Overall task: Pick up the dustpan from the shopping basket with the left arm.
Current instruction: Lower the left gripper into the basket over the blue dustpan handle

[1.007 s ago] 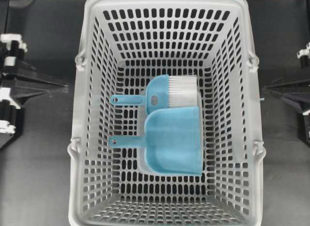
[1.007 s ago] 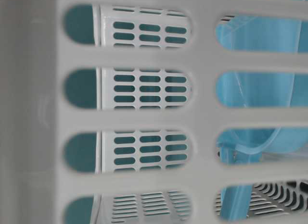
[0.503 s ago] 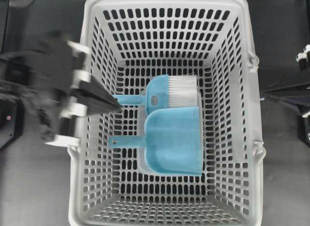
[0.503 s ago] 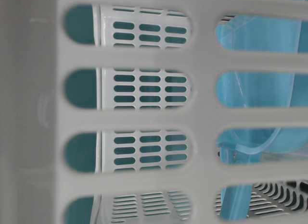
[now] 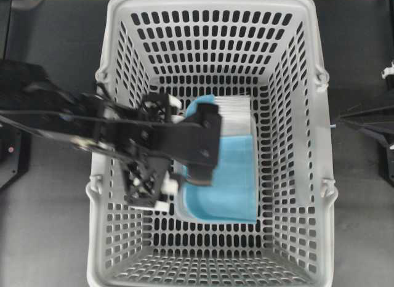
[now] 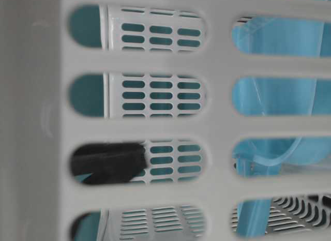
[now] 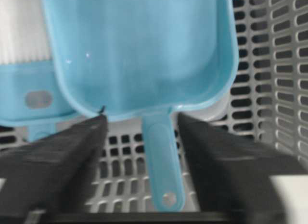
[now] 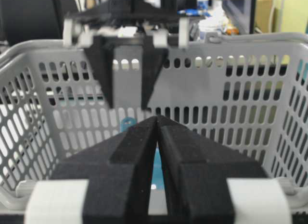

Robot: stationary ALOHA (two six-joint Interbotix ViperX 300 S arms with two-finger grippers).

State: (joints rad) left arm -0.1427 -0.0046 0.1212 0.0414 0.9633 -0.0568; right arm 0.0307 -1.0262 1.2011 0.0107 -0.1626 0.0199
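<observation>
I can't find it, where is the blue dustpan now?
In the overhead view the dustpan lies on the shopping basket floor, right of middle, beside the brush, under the left gripper.

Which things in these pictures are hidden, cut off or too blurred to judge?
- Overhead view: the left arm covers the dustpan handle and most of the brush.
- Table-level view: the shopping basket wall blocks nearly everything; only a dark blurred part and pieces of the blue dustpan show through the slots.
- Left wrist view: the left gripper fingers are blurred, but visibly not yet touching the handle.
- Right wrist view: the right gripper hides the basket floor.
</observation>
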